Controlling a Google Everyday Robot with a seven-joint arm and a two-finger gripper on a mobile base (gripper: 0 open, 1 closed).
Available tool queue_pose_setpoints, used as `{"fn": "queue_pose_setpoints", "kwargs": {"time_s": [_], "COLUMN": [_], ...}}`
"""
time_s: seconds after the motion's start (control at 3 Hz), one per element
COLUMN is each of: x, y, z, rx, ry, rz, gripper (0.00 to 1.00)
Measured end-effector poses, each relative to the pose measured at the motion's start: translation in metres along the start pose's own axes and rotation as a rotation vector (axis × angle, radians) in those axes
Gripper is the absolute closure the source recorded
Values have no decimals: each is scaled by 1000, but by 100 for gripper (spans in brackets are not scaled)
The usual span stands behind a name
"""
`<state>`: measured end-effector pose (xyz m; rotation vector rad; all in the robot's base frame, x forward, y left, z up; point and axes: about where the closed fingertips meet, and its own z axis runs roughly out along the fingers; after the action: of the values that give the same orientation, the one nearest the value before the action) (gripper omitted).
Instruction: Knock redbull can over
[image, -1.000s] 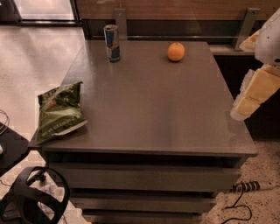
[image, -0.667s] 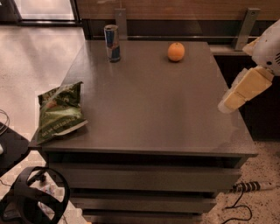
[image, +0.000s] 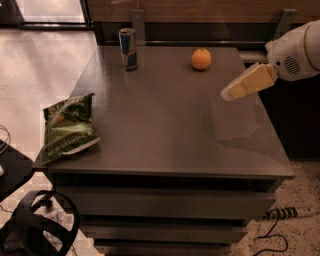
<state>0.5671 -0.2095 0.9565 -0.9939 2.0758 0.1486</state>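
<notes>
Can: slim, tall, metal. Blue and silver panels are seen on the side, with a small red mark near the middle and a silver top. It is clearly taller than the orange.

Position: the can stands upright at the far left corner of the grey surface, close to the back edge. A grey post is seen just behind it.

Count, on the surface:
- one can
- one orange, round, near the back edge, right of the can and well apart from it
- one green snack bag, crumpled, lying flat at the near left edge, with one corner past the rim

Gripper: one, tan, carried on a white arm that enters from the right. It is held above the right side of the surface, with its tip angled left and slightly down. It is apart from every item. The orange is the nearest thing to it, lying to its left and further back. The can is well apart, across the width of the surface. Whether the gripper is spread or closed cannot be told from this view.

Other:
- Grey drawer fronts are seen below the surface.
- A second post stands at the back right.
- One black ring-shaped object lies on the floor at the lower left.
- One cable lies on the speckled floor at the lower right.
</notes>
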Motion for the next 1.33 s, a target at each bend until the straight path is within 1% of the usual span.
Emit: {"fn": "queue_pose_setpoints", "kwargs": {"time_s": [0.33, 0.67, 1.0, 1.33], "x": [-40, -77, -89, -89], "y": [-31, -45, -50, -50], "z": [27, 57, 67, 68], "rx": [46, 39, 35, 35], "ry": [-173, -322, -373, -373], "rz": [5, 1, 0, 0], "gripper": [0, 0, 0, 0]}}
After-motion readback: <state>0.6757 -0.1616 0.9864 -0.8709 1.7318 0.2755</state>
